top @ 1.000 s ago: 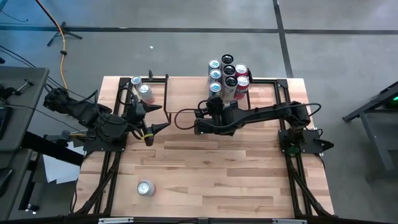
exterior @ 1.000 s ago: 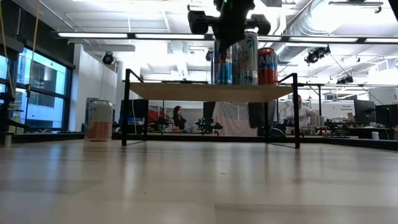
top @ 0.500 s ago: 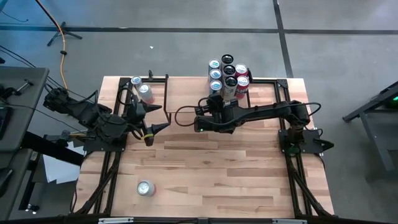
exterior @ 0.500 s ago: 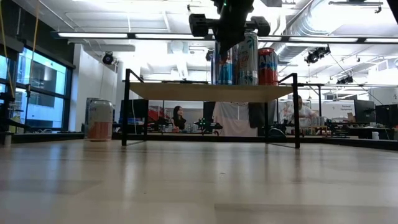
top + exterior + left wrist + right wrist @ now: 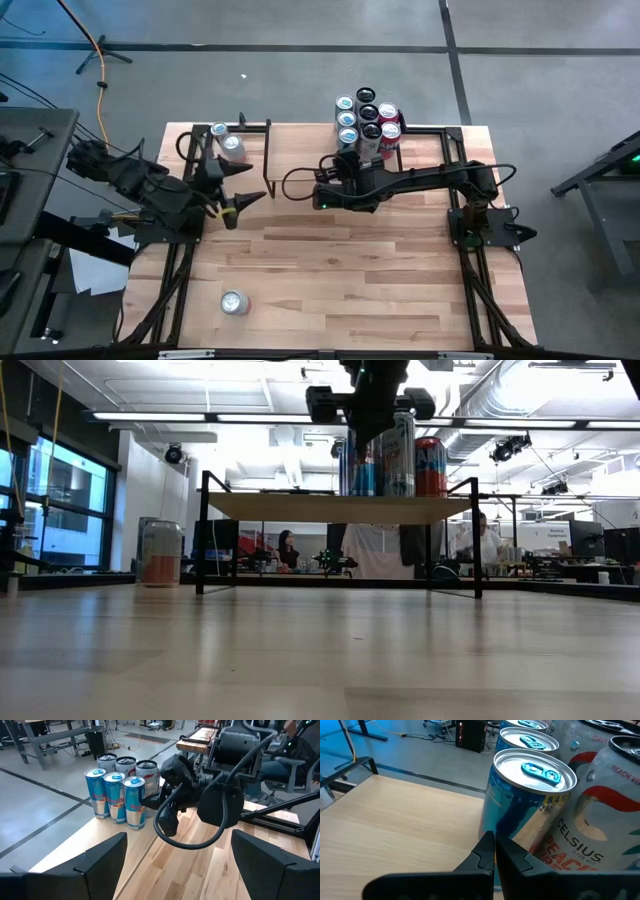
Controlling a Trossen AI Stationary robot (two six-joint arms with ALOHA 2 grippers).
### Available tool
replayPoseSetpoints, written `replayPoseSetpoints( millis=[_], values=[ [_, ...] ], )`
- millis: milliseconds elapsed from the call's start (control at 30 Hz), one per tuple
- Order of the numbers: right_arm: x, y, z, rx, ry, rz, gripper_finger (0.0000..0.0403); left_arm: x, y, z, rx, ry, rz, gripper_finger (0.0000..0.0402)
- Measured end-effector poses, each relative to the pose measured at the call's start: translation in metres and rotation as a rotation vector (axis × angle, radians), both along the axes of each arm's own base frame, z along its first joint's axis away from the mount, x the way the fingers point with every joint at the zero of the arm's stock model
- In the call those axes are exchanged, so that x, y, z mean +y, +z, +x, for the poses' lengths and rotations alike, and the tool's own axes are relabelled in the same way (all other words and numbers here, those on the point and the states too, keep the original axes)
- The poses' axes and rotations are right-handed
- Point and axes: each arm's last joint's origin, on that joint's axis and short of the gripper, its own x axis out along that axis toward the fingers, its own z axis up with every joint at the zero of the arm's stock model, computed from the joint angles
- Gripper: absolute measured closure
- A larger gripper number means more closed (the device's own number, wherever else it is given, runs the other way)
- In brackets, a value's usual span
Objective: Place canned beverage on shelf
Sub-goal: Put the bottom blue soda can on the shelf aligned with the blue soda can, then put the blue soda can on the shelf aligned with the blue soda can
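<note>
Wooden tabletop (image 5: pixel 340 270) fills the high view, grey floor round it. Near edge, left side: one lone can (image 5: pixel 234 302) standing by itself, well apart from both arms. Further in, left gripper (image 5: pixel 238 187) hangs over the table's left part, fingers spread wide, nothing betw. them; its wrist cam looks across at the right arm and the can cluster. Just beyond it, 2 more cans (image 5: pixel 226 140) at the far left corner on the tabletop, beside the shelf's left legs. Right arm reaches from the right side twd centre; right gripper (image 5: pixel 345 165) sits just in front of the cluster, fingers (image 5: pixel 492 851) pressed together, empty, tips close by the nearest blue can (image 5: pixel 527 795), can't tell if touching. Shelf (image 5: pixel 338 507) stands along the far edge, light plank on black legs. Can cluster (image 5: pixel 366 124) stands upright on its right part: slim blue ones on the left, silver and red to their right. Low view, beyond the table: people seated at desks.
</note>
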Motion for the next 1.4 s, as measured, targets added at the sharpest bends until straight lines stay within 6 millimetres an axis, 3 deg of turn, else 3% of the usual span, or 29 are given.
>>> replayPoseSetpoints(
  millis=[567,733,900,1033,1133,1400],
  values=[
    [0.002,0.004,-0.007,0.042,0.012,0.019,0.0403,0.005,0.004,-0.007,-0.011,0.032,0.044,0.0085],
    [0.015,0.026,-0.007,0.042,0.071,0.071,0.0403,0.004,0.004,-0.007,0.006,0.01,0.069,0.0085],
    [0.037,0.058,-0.016,0.249,0.292,0.167,0.0403,0.003,0.003,-0.006,0.023,-0.04,0.073,0.0085],
    [0.053,0.073,-0.038,0.427,0.497,0.249,0.0403,0.003,0.003,-0.006,0.019,-0.041,0.06,0.0085],
    [0.059,0.082,-0.065,0.444,0.568,0.276,0.0403,0.003,0.003,-0.007,0.027,-0.061,0.055,0.0085],
    [0.062,0.074,-0.154,0.1,0.646,0.374,0.0403,0.003,0.003,-0.007,0.029,-0.074,0.049,0.0085]
  ],
)
